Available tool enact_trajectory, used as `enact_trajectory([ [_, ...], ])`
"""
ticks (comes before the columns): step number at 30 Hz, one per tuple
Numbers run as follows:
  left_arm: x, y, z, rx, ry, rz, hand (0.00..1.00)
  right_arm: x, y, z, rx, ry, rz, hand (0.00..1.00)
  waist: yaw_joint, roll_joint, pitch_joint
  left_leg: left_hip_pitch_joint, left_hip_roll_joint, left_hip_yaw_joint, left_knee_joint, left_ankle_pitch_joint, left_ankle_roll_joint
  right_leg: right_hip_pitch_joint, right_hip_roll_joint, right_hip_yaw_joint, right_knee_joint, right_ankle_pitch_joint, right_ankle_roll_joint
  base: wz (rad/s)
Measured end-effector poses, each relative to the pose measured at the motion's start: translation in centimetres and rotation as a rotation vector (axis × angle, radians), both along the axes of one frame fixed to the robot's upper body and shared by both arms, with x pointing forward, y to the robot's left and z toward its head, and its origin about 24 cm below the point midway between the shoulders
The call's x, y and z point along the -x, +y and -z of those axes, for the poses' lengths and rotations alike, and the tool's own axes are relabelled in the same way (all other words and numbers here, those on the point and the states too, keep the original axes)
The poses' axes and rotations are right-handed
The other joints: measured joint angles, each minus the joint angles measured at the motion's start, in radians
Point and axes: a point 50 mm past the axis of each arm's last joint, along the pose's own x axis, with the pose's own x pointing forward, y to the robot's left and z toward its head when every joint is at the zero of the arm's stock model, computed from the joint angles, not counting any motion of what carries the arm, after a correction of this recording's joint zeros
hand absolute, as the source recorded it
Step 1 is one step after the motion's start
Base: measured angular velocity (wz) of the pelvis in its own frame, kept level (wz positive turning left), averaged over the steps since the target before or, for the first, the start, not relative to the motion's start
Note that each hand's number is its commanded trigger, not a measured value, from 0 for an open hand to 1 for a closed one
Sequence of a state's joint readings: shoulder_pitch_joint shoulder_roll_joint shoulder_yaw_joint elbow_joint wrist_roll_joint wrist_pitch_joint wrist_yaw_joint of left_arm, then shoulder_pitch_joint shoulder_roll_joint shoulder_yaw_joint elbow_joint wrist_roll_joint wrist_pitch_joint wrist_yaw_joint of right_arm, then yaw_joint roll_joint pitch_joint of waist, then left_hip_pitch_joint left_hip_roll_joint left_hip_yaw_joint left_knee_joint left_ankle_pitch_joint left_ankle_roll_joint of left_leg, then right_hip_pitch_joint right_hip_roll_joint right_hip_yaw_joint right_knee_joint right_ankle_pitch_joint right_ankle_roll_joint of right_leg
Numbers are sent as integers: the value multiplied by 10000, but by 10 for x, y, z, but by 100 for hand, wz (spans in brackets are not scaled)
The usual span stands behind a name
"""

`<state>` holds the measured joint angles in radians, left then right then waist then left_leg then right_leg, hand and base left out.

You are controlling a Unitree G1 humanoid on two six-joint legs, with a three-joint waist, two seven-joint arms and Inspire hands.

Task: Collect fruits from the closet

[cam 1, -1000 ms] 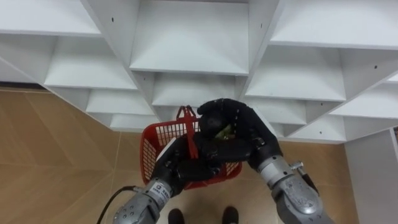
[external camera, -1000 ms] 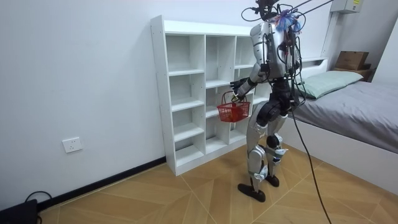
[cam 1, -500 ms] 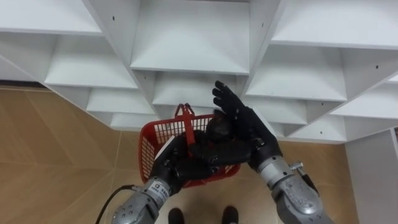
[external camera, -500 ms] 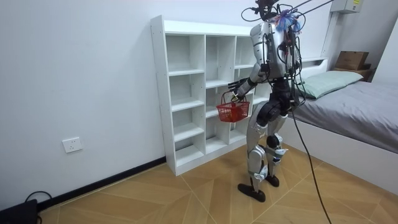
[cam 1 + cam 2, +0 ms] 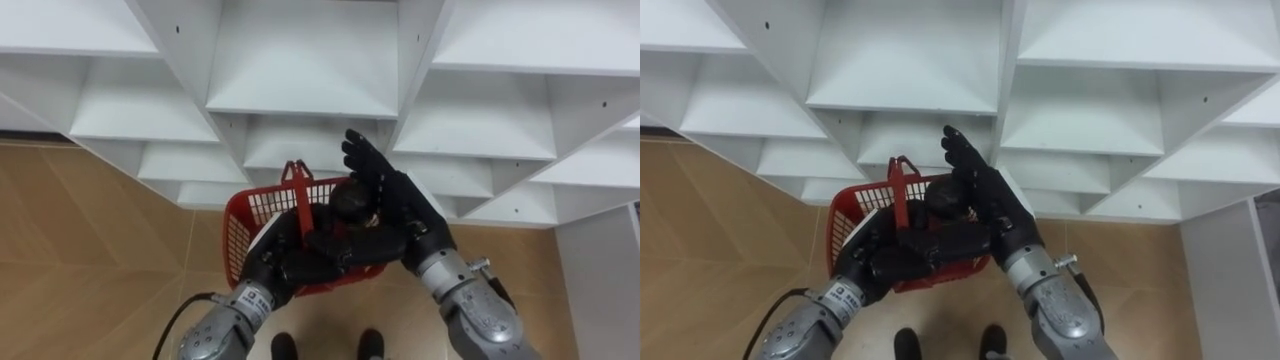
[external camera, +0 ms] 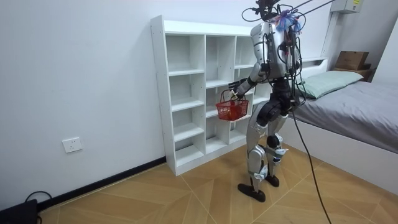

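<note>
I stand facing the white closet (image 5: 300, 60), its shelves bare. My left hand (image 5: 285, 265) is curled round the handle of a red mesh basket (image 5: 250, 225) and holds it up at waist height before the shelves (image 6: 231, 111). The red handle (image 5: 298, 195) stands upright over the basket. My right hand (image 5: 385, 195) hovers above the basket's far right part, fingers straight and spread, thumb reaching left. A dark rounded fruit (image 5: 352, 203) shows just under its palm, inside the basket's rim; whether the hand touches it I cannot tell.
Wooden floor (image 5: 90, 230) lies below the closet. In the room view a bed (image 6: 360, 106) stands at the room view's right, close behind me, with a cardboard box (image 6: 351, 60) beyond it. A white panel (image 5: 600, 280) rises at my right.
My right hand was curled round a greenish fruit over the basket; its fingers have straightened and the fruit now sits lower, in the basket. The basket has risen slightly.
</note>
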<state>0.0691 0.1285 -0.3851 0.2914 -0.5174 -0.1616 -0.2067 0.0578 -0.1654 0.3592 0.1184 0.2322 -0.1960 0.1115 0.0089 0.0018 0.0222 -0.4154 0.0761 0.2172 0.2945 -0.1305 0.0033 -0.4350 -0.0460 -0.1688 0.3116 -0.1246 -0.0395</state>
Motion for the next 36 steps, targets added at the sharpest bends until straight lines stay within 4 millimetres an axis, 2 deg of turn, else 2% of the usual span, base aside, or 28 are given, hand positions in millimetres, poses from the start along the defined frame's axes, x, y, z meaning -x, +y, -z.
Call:
enact_trajectory([
  [21, -4, 9, -7, -203, -344, -194, 100, 2, -1, 0, 143, -196, 25, 0, -7, 37, -26, 190, -10, -3, 102, 3, 3, 172, -5, 26, 139, 24, -42, 0],
  [27, -5, 15, -6, -846, -523, 34, 100, -2, -8, -4, 1185, -679, -72, 0, -36, 21, -21, 288, -9, -4, 97, 3, 4, 258, -19, 30, 144, 21, -36, 0],
  [33, -5, 21, -7, -1219, -727, 348, 100, -5, -14, -7, 1815, -1005, -32, 0, -37, -103, -11, 715, -14, -4, -73, 9, -5, 659, 3, 35, 18, 14, -32, 0],
  [36, -6, 23, -8, -1222, -769, 365, 100, -5, -13, -7, 1759, -1007, -152, 0, -14, -266, -16, 860, -2, -5, -106, 4, -21, 827, 32, 33, -60, 15, -33, 0],
])
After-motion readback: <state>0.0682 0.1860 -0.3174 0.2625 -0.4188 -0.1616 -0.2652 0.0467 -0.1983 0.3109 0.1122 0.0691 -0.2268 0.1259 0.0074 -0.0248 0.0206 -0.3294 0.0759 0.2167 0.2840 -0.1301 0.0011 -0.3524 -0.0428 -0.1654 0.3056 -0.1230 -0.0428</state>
